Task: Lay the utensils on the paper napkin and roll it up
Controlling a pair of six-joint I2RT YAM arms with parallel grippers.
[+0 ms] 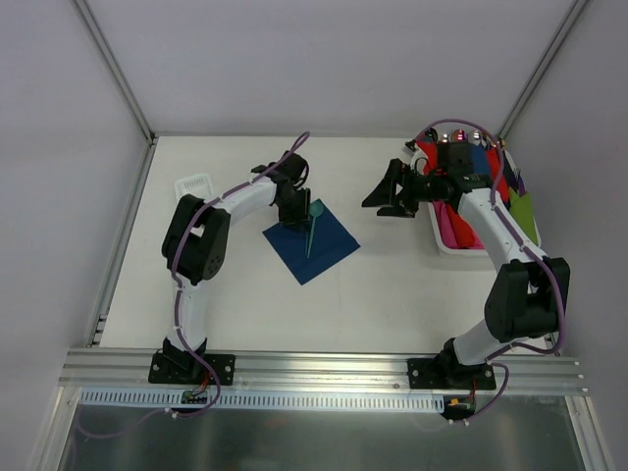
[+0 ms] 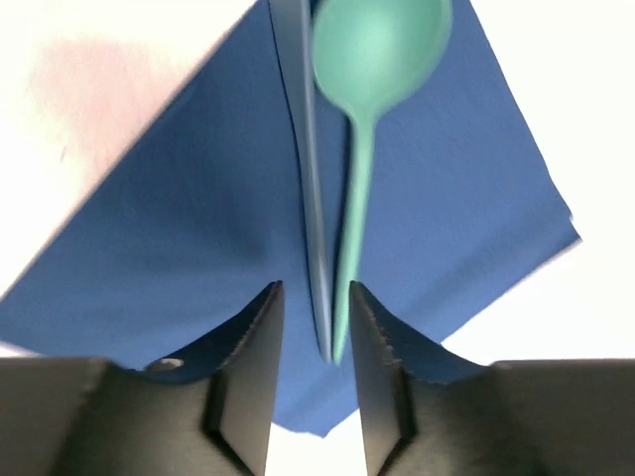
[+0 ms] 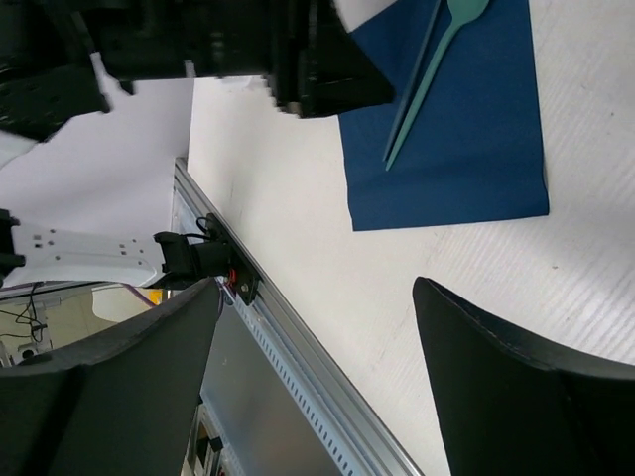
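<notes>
The navy paper napkin (image 1: 329, 250) lies flat on the table as a diamond. Two slim teal utensils (image 1: 312, 231) lie side by side on it, a spoon (image 2: 377, 50) and a knife (image 2: 305, 149). My left gripper (image 1: 294, 220) hangs over the napkin's far-left corner. In the left wrist view the napkin (image 2: 169, 248) fills only part of the frame and the handle ends sit between my left gripper's (image 2: 316, 302) jaws, which stand a little apart without touching them. My right gripper (image 1: 385, 201) is wide open and empty, above the table right of the napkin. The right wrist view shows the napkin (image 3: 476, 139) and utensils (image 3: 422, 84) beyond my right gripper (image 3: 317, 297).
A white tray (image 1: 442, 242) at the far right holds red, pink, green and blue rolled bundles. A small white basket (image 1: 193, 183) stands at the far left. The metal rail (image 3: 298, 367) runs along the table's near edge.
</notes>
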